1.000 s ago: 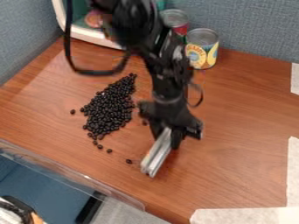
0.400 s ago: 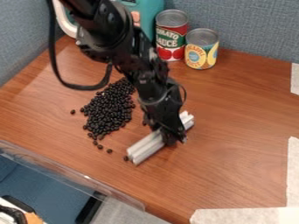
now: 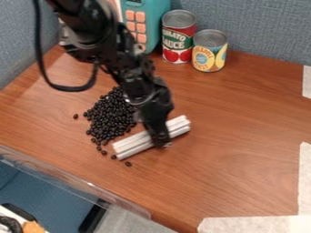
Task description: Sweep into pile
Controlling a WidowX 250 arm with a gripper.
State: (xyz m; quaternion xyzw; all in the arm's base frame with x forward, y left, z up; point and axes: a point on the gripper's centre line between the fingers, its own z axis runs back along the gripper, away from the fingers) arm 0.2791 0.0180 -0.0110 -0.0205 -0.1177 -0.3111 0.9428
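The gripper [image 3: 159,137] hangs over the middle of the table, shut on a white ridged bar [image 3: 135,144]. The bar lies low at the wood surface, slanting from lower left to upper right, with its ends out on both sides of the gripper. A pile of black beans [image 3: 111,116] spreads just up and left of the bar, and its lower right edge comes close to the bar. One loose bean [image 3: 128,164] rests below the bar's left end, another [image 3: 76,116] left of the pile. The arm partly covers the pile's right side.
A red can [image 3: 177,38] and a yellow can [image 3: 210,52] stand at the back wall beside a teal toy [image 3: 146,22]. A clear plastic edge [image 3: 72,177] runs along the table's lower left. Pale tape [image 3: 255,224] marks the lower right.
The gripper has moved left with the bar, which has turned from steep to a flatter slant and come nearer the beans. A bean near its lower end has shifted slightly left.
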